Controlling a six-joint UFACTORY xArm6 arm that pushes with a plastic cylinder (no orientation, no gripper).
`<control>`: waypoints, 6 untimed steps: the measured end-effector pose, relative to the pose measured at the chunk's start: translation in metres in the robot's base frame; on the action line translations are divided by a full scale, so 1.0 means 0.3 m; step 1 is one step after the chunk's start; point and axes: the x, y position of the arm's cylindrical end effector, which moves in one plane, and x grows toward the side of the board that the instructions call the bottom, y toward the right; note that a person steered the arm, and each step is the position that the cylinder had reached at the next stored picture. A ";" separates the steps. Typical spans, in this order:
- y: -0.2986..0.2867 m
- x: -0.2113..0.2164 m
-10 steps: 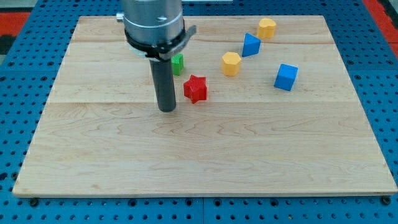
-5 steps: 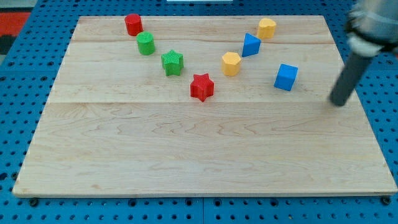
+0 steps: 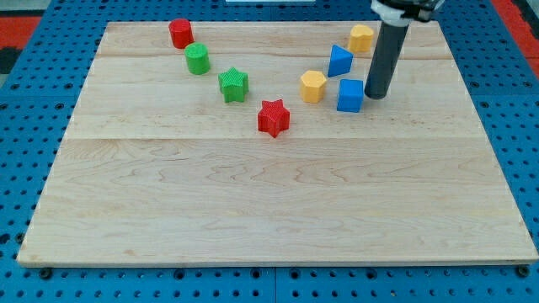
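Observation:
My tip [image 3: 376,95] rests on the board at the view's upper right, against the right side of the blue cube [image 3: 350,95]. Left of that cube sits a yellow hexagonal block [image 3: 312,86], and just above it a blue triangular block [image 3: 339,61]. A second yellow block [image 3: 361,38] lies near the top edge, left of the rod. A red star [image 3: 273,118] sits further left, towards the board's middle.
A green star [image 3: 233,85], a green cylinder [image 3: 198,60] and a red cylinder [image 3: 180,33] run in a diagonal line up to the view's top left. The wooden board [image 3: 269,210] lies on a blue pegboard surface.
The rod swung from the board's left to its right edge, then came back left and up. The blue cube has slid left, close to the yellow hexagonal block.

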 end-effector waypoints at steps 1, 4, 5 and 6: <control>-0.147 0.000; -0.232 0.255; -0.217 0.111; -0.283 0.090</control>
